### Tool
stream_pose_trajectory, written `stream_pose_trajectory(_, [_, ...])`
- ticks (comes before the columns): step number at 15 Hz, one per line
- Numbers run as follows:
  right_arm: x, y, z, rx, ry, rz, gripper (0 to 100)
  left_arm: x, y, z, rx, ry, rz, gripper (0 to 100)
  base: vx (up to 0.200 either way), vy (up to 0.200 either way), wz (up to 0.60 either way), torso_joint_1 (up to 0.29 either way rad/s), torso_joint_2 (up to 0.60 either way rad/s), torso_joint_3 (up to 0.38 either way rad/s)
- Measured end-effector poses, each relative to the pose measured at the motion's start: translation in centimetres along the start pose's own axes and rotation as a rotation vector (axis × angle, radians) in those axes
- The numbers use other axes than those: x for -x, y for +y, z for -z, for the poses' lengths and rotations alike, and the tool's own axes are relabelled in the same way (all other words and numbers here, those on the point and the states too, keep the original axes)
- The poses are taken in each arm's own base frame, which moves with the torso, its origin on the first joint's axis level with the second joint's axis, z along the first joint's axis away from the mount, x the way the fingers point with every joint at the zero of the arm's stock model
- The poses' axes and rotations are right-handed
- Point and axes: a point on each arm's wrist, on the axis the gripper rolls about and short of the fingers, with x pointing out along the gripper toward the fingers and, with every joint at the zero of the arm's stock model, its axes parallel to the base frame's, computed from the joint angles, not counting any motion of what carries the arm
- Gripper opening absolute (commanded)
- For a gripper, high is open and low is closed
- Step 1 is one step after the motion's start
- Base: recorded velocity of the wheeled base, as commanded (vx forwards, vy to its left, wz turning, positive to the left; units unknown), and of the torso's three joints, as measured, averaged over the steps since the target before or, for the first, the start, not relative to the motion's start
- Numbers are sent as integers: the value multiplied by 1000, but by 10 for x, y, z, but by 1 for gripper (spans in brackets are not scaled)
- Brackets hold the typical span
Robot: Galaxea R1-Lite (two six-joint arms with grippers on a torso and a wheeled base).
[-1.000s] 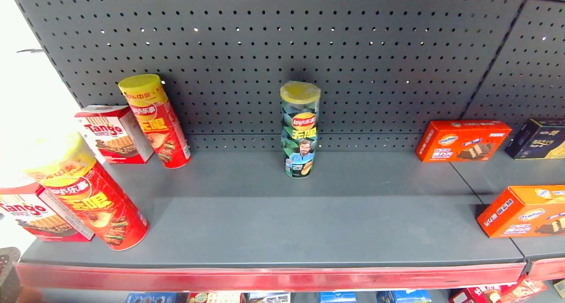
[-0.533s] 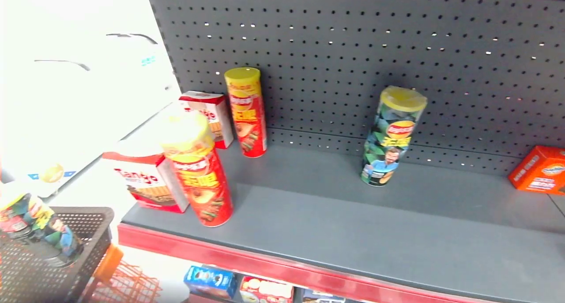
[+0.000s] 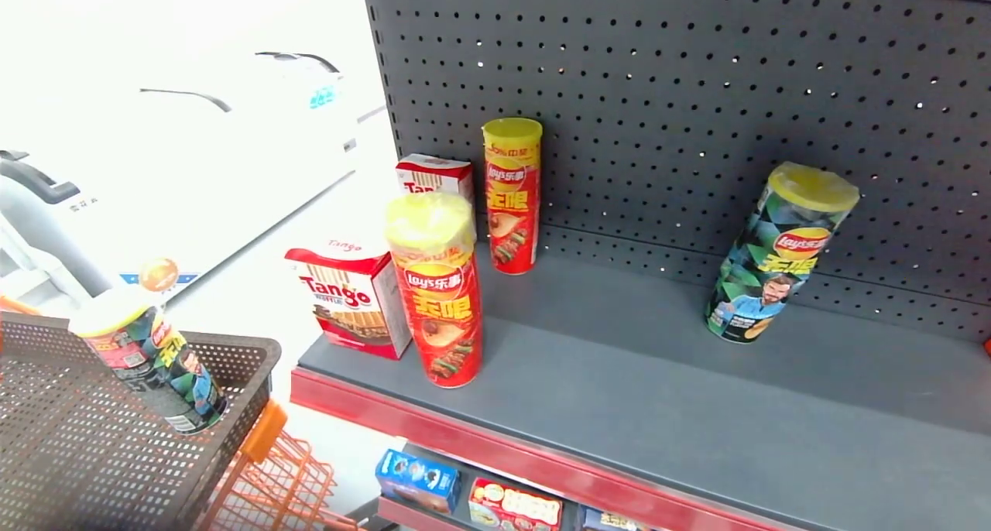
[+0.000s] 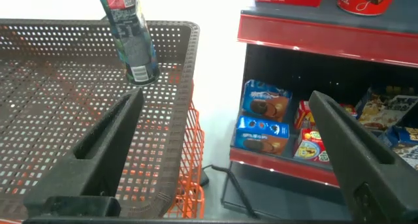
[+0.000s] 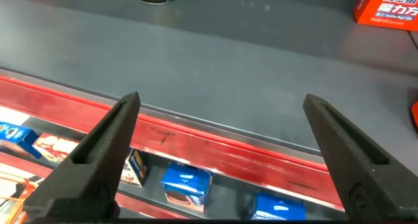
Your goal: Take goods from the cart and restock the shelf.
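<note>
A dark mesh cart basket [image 3: 70,446] sits at the lower left with one green-patterned chip can [image 3: 151,357] standing in it. On the grey shelf [image 3: 619,407] stand a matching green can [image 3: 778,256], two red chip cans [image 3: 437,291] [image 3: 511,194] and two wafer boxes [image 3: 352,303] [image 3: 433,175]. My left gripper [image 4: 225,98] is open over the gap between the basket [image 4: 65,106] and the shelf front, and the cart's can [image 4: 130,34] lies beyond its fingers. My right gripper [image 5: 222,100] is open and holds nothing, just before the red shelf edge [image 5: 196,139].
The lower shelf holds blue cookie boxes [image 4: 264,116] and other packets [image 3: 515,504]. An orange box [image 5: 388,5] lies on the shelf to the right. An orange wire cart frame [image 3: 271,484] sits under the basket. The shelf's middle is bare [image 5: 228,61].
The head camera has swung left, bringing the cart basket and its can into the picture and carrying the orange boxes out of it. The goods on the shelf have not moved.
</note>
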Motion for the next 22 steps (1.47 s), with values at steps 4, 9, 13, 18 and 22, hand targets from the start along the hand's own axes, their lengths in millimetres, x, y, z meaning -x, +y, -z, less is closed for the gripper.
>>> stream_pose_trajectory(4, [0, 0, 0, 0, 0, 0, 100, 0, 0, 0, -1, 0, 1, 100, 0, 0, 0, 0, 0, 0])
stream_pose_trajectory(9, [0, 0, 0, 0, 0, -2, 100, 0, 0, 0, -2, 0, 2, 100, 0, 0, 0, 0, 0, 0])
stream_pose_trajectory(13, [0, 0, 0, 0, 0, -1, 100, 0, 0, 0, -2, 0, -3, 100, 0, 0, 0, 0, 0, 0])
stream_pose_trajectory(18, [0, 0, 0, 0, 0, -2, 100, 5, 1, -44, -32, -33, -44, 100, 0, 0, 0, 0, 0, 0])
stream_pose_trajectory(22, [0, 0, 0, 0, 0, -2, 100, -22, 4, -89, -102, 107, -104, 100, 0, 0, 0, 0, 0, 0])
